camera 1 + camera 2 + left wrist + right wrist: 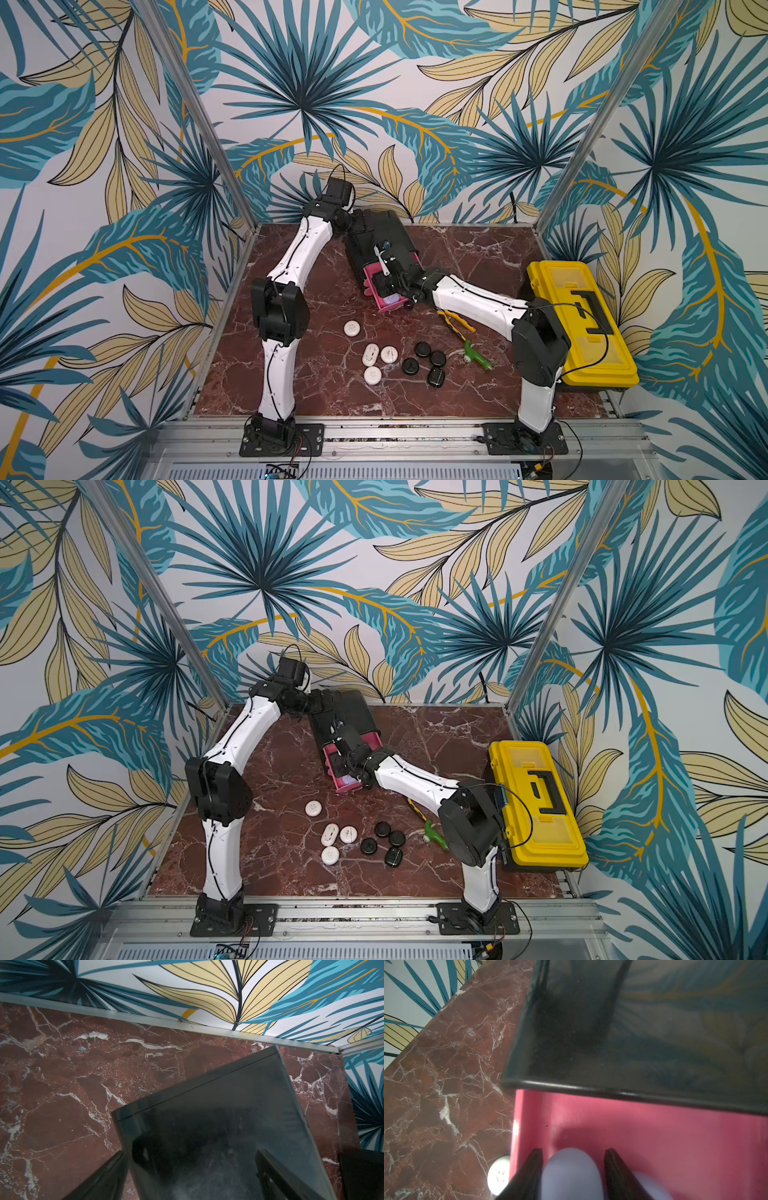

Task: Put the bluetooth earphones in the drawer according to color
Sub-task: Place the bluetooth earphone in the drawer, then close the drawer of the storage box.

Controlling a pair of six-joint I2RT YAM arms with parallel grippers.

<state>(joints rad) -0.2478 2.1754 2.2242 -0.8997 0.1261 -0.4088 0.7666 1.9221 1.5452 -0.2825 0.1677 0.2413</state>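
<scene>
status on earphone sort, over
Left gripper open at cabinet. Right gripper straddles lilac case in open drawer, grip unclear. White cases, black cases, four each, on table. Nothing blocking.

The red marble table (478, 257) carries a black cabinet (395, 237), a yellow toolbox (582, 324), pliers (457, 322) and a green tool (478, 355). Toward the front — four white cases (371, 354), four black cases (423, 349).

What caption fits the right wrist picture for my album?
Lilac earphone case between the right arm's jaws, over the pink drawer pulled out of its black cabinet.
</scene>
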